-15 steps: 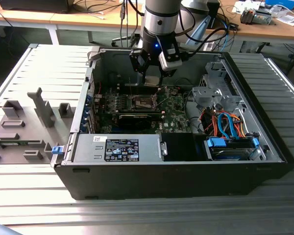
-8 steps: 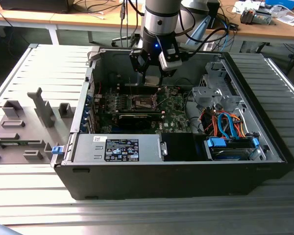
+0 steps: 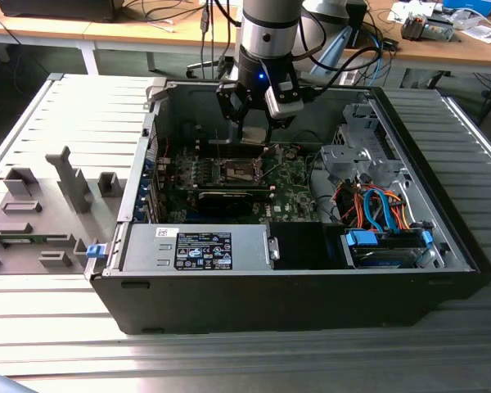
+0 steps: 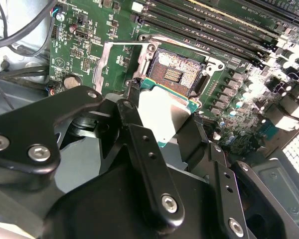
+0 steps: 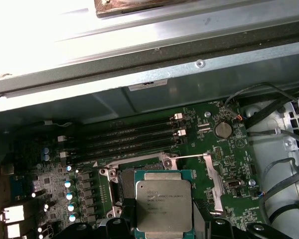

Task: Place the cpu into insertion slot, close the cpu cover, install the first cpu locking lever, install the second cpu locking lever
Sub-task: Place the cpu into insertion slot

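Observation:
My gripper [image 3: 254, 124] hangs inside the open computer case [image 3: 295, 286], just above the motherboard. It is shut on the cpu [image 4: 164, 117], a flat silver square with a green edge, held by two opposite sides between black fingers [image 4: 139, 144]. The cpu [image 5: 163, 204] hovers a little above the insertion slot [image 4: 173, 74], whose dark contact field lies bare and partly uncovered beside the chip. In the first wrist view the insertion slot [image 5: 123, 186] peeks out next to the chip. The cpu cover [image 4: 102, 64], a thin silver frame, is swung open beside the slot [image 3: 239, 172]; it shows as cpu cover [image 5: 213, 184] too.
Long black memory slots [image 5: 129, 139] run beside the socket. A black card [image 3: 221, 196] crosses the board. A power supply [image 3: 196, 246] and a drive bay with blue and orange cables [image 3: 376, 213] fill the near side. Grey fixtures [image 3: 33, 213] stand on the slatted table at the exterior view's left.

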You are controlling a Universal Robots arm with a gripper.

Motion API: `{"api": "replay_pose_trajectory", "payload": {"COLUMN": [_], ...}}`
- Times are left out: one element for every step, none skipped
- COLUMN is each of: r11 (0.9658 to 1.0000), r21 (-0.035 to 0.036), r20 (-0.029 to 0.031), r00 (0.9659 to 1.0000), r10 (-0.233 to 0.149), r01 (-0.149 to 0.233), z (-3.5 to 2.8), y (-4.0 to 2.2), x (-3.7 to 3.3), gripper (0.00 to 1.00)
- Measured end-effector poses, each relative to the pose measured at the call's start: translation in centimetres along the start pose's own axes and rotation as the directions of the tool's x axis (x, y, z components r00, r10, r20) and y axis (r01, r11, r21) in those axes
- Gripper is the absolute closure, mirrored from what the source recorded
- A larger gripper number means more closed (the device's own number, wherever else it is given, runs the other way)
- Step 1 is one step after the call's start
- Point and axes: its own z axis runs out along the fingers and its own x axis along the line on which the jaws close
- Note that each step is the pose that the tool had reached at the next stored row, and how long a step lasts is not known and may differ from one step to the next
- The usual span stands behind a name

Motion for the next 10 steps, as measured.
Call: {"api": "replay_pose_trajectory", "payload": {"r11": [1.0, 1.0, 1.0, 1.0, 1.0, 1.0, 1.0, 1.0, 1.0, 1.0], "r21": [0.0, 0.0, 0.0, 0.0, -0.0001, -0.0001, -0.0001, 0.0, 0.0, -0.0001], "r20": [0.0001, 0.0001, 0.0002, 0.0002, 0.0002, 0.0003, 0.0004, 0.0004, 0.0005, 0.0005], "r00": [1.0, 1.0, 1.0, 1.0, 1.0, 1.0, 1.0, 1.0, 1.0, 1.0], "r10": [0.001, 0.001, 0.002, 0.002, 0.003, 0.003, 0.004, 0.005, 0.005, 0.006], "r01": [-0.001, -0.001, -0.002, -0.002, -0.003, -0.003, -0.004, -0.005, -0.005, -0.006], "z": [0.0, 0.0, 0.0, 0.0, 0.0, 0.0, 0.0, 0.0, 0.0, 0.0], "y": [0.0, 0.0, 0.0, 0.0, 0.0, 0.0, 0.0, 0.0, 0.0, 0.0], "x": [0.0, 0.0, 0.0, 0.0, 0.0, 0.0, 0.0, 0.0, 0.0, 0.0], "gripper": [0.46, 0.46, 0.46, 0.46, 0.46, 0.46, 0.46, 0.46, 0.46, 0.46]}}
